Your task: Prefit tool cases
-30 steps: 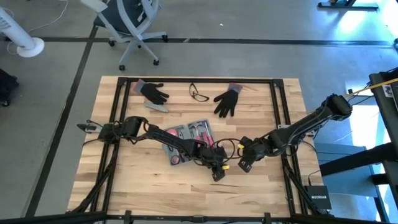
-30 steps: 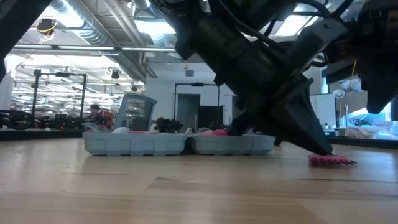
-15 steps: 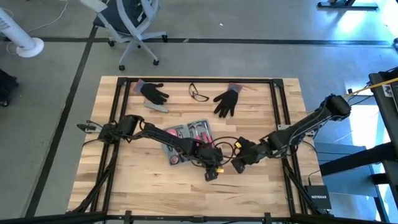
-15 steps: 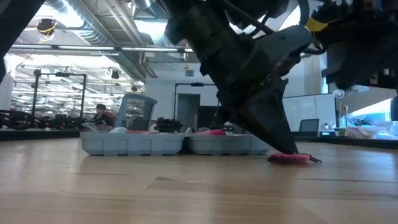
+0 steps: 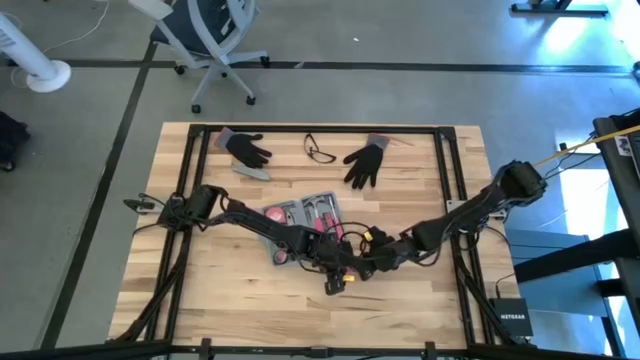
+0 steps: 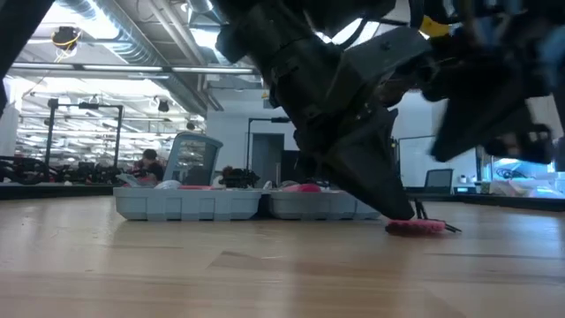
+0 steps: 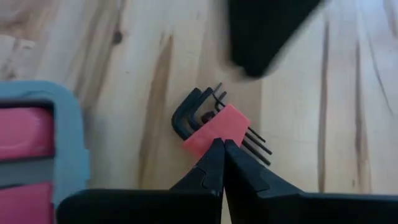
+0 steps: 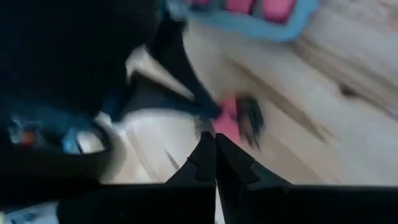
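Both claws are sitting closed and empty, the left claw [image 7: 218, 144] touching a pink hex-key set [image 7: 214, 127] on the surface [image 5: 230, 300] beside the open case [image 5: 300, 212], the right claw [image 8: 215, 138] nearby.

Beside the flat blue-grey plastic tool case [image 5: 303, 218], both dark arms crowd the near side (hex-key set in a pink holder [image 7: 216, 125] lies there); bare wood lies left of it.

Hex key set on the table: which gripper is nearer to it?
Left. The left gripper, shut, has its tips at the hex key set's red holder, beside the tool case. The right gripper, shut, points at it from slightly farther back.
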You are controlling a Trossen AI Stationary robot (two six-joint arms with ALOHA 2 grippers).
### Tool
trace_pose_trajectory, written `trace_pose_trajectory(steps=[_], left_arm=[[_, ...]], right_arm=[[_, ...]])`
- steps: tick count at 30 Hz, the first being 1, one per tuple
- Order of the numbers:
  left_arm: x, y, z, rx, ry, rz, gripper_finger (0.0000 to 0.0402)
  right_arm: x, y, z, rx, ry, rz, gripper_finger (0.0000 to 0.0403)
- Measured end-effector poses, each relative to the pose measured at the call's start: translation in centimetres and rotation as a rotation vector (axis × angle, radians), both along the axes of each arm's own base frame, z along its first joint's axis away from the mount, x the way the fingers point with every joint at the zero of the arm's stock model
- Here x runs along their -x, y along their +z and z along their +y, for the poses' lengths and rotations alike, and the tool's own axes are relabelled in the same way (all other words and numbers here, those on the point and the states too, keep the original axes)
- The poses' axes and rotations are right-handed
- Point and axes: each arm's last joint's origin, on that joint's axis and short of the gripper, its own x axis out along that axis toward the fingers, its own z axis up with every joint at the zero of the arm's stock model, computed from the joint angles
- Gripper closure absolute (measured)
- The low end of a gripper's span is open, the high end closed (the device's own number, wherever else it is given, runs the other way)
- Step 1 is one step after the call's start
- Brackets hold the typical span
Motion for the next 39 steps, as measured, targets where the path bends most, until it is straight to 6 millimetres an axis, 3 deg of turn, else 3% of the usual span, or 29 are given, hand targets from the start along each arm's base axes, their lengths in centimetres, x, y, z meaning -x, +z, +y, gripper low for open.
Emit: trace_pose_trajectory(steps=[5,11,21,28,32,35,39], left_arm=[[0.3,-0.1,-0.9,-0.004,-0.024,-0.011,0.0402],[0.4,-0.2,-1.2,-0.010,-0.056,-0.002,0.0402],[0.4,-0.2,-1.2,-0.017,-0.066,-0.003,0.0402],[0.4,-0.2,-1.1,-0.070,-0.019,-0.013,0.0402],[0.6,-0.4,-1.0,-0.120,-0.011,0.008,0.0402],[0.6,-0.4,-1.1,-0.127,-0.004,0.007,0.0402],[0.9,-0.4,-1.8,-0.127,0.010,0.010,0.0401]], right_arm=[[-1.2,-1.6,-1.5,0.026,-0.078,0.026,0.0403],[-2.3,-2.6,-1.3,-0.033,-0.012,-0.002,0.0403],[-2.3,-3.7,-0.3,-0.071,0.047,0.035,0.0403],[-2.8,-3.8,-0.9,-0.053,0.035,-0.002,0.0403],[-1.8,-4.0,-0.6,0.002,-0.040,0.049,0.0403],[-1.2,-2.8,-1.7,0.013,-0.061,-0.044,0.0403],[-0.5,0.6,-3.3,0.032,-0.056,-0.083,0.0403]])
